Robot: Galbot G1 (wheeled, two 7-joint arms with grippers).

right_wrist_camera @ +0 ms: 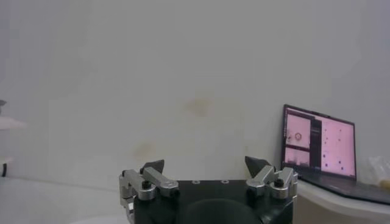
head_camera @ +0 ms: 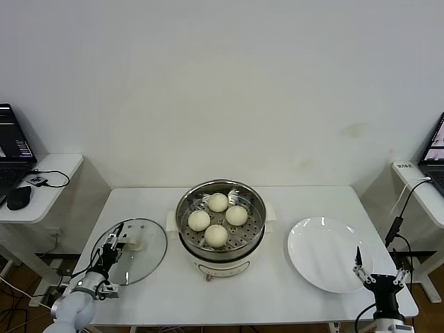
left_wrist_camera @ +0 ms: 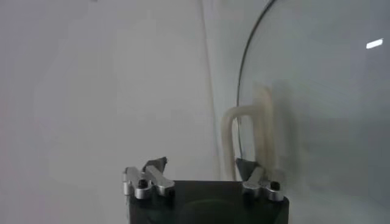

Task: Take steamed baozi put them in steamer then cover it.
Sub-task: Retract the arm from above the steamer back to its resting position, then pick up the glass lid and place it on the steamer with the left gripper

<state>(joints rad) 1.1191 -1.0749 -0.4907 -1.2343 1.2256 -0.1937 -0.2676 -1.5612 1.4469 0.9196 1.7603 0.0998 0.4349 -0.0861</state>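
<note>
Four cream-white baozi [head_camera: 218, 202] sit on the perforated tray inside the steel steamer [head_camera: 220, 267] at the table's middle; the pot is uncovered. The glass cover [head_camera: 149, 260] lies flat on the table to the steamer's left, its cream handle [head_camera: 136, 244] on top. My left gripper [head_camera: 119, 236] is open just left of that handle. In the left wrist view the gripper [left_wrist_camera: 204, 164] is open, with one fingertip [left_wrist_camera: 247, 164] right by the handle [left_wrist_camera: 250, 140] and the cover's glass [left_wrist_camera: 317, 109] beyond. My right gripper [head_camera: 379, 267] is open and empty at the table's front right corner; it also shows in the right wrist view [right_wrist_camera: 206, 163].
A flat white plate [head_camera: 326, 253] lies right of the steamer, beside my right gripper. Side tables stand on both sides with laptops, one on the left [head_camera: 12, 149] and one on the right [right_wrist_camera: 318, 143], a black mouse [head_camera: 19, 198] and cables. A white wall is behind.
</note>
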